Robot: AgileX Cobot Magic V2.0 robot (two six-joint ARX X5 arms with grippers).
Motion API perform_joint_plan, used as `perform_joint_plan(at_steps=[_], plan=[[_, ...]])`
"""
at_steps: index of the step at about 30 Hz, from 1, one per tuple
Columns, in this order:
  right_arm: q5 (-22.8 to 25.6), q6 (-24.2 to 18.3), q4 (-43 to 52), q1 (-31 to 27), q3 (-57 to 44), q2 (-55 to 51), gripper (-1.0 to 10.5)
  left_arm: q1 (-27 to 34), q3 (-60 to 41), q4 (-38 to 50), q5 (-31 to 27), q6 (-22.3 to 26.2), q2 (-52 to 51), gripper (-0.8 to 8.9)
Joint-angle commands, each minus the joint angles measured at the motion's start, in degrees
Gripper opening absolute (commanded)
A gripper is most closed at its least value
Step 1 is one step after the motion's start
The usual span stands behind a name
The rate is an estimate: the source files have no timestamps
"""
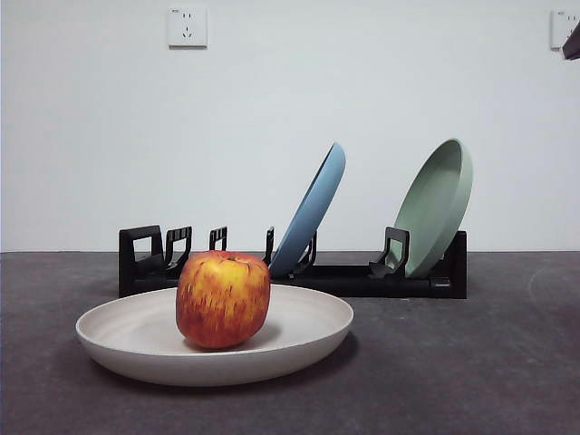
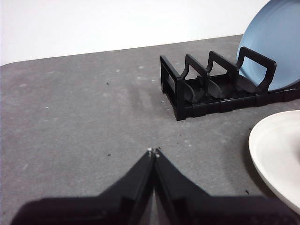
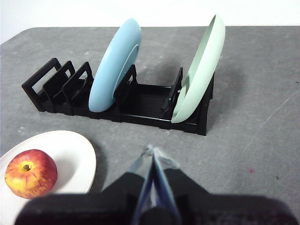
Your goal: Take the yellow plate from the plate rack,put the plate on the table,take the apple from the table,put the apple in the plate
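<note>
The yellow plate (image 1: 299, 340), cream and shallow, lies flat on the dark grey table (image 1: 471, 362) in front of the plate rack (image 1: 344, 276). The red-and-yellow apple (image 1: 223, 299) stands upright in the plate. In the right wrist view the plate (image 3: 75, 154) holds the apple (image 3: 31, 173) off to one side of my right gripper (image 3: 152, 151), which is shut and empty above the table. My left gripper (image 2: 153, 152) is shut and empty too, with the plate's rim (image 2: 276, 154) and the rack's empty end (image 2: 197, 89) beyond it.
A blue plate (image 1: 313, 213) and a pale green plate (image 1: 439, 204) lean in the rack's middle and right slots. The rack's left slots hold nothing. A black arm tip (image 1: 571, 43) shows at the top right corner. White wall behind.
</note>
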Motion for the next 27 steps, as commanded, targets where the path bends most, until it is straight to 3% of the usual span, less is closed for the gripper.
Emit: perform_joint_plan(at_steps=[1,5,8,11,20,27], plan=[[0.2,0.3,0.3,0.1,-0.4,0.0,0.0,0.2,-0.8,0.3,0.3,-0.4,-0.2,-0.03],[0.5,-0.1,-0.2,0.0,-0.4,-0.6,0.0,0.2,-0.8,0.3,0.3,-0.4,-0.2,-0.03],[4.2,-5.0,-0.5,-0.9,-0.5,-3.9,0.0,0.2,-0.8,0.3,0.3,-0.4,-0.2,-0.03],[4.7,-8.2,-0.4,-3.2,-1.6,-7.8,0.0,0.2,-0.8,0.3,0.3,-0.4,-0.2,-0.03],[4.2,-8.7,6.5,-15.5,-16.5,-23.9,0.0,0.2,-0.8,0.3,0.3,-0.4,-0.2,-0.03],[-3.5,-7.2,11.8,-20.5,-26.9,-30.3,0.0,0.2,-0.8,0.3,0.3,-0.4,-0.2,-0.03]])
